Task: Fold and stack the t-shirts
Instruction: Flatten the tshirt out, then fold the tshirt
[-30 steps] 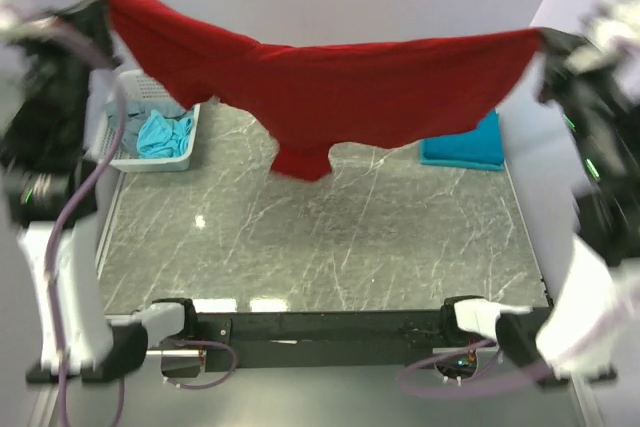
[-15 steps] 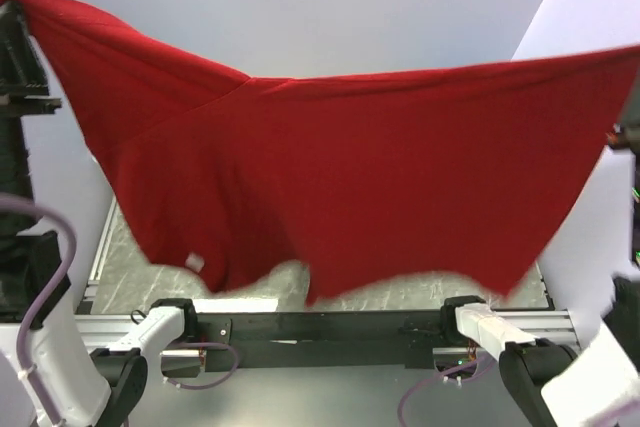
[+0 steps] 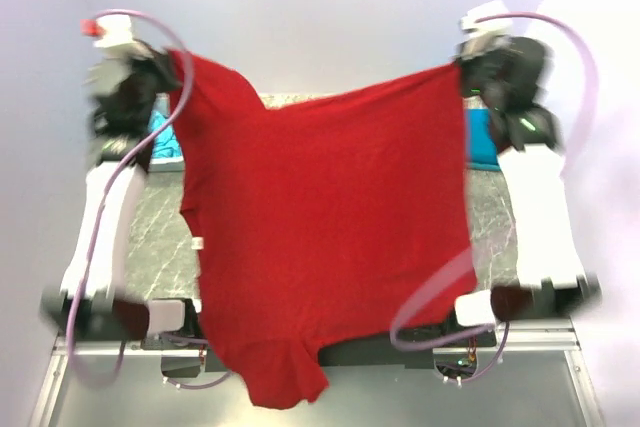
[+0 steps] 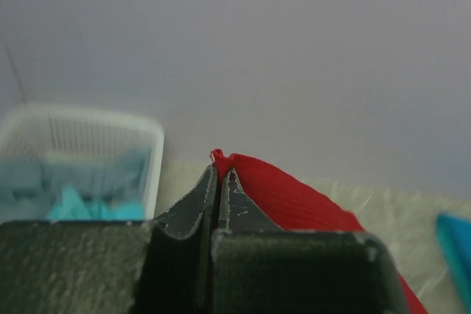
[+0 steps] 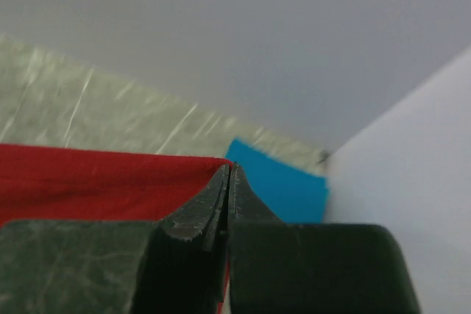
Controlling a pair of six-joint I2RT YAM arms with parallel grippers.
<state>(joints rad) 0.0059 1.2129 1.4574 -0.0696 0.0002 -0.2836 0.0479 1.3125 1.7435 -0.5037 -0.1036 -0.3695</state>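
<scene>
The dark red t-shirt (image 3: 320, 227) hangs spread in the air between both arms, its lower end dangling past the table's near edge. My left gripper (image 3: 178, 59) is shut on one upper corner of it; the left wrist view shows red cloth (image 4: 294, 196) pinched at the tip of that gripper (image 4: 220, 169). My right gripper (image 3: 462, 69) is shut on the other upper corner, with red cloth (image 5: 96, 174) running left from that gripper (image 5: 228, 170). A folded teal-blue t-shirt (image 5: 283, 185) lies on the table at the back right (image 3: 482, 142).
A white mesh basket (image 4: 81, 145) with light turquoise cloth (image 4: 73, 204) stands at the back left, partly hidden in the top view by the left arm. The marble table top (image 3: 160, 237) shows beside the shirt. Pale walls close in the back and sides.
Both arms came down and drew in toward each other. The red shirt, which filled the view close to the camera, now hangs lengthwise, narrower and further away.
</scene>
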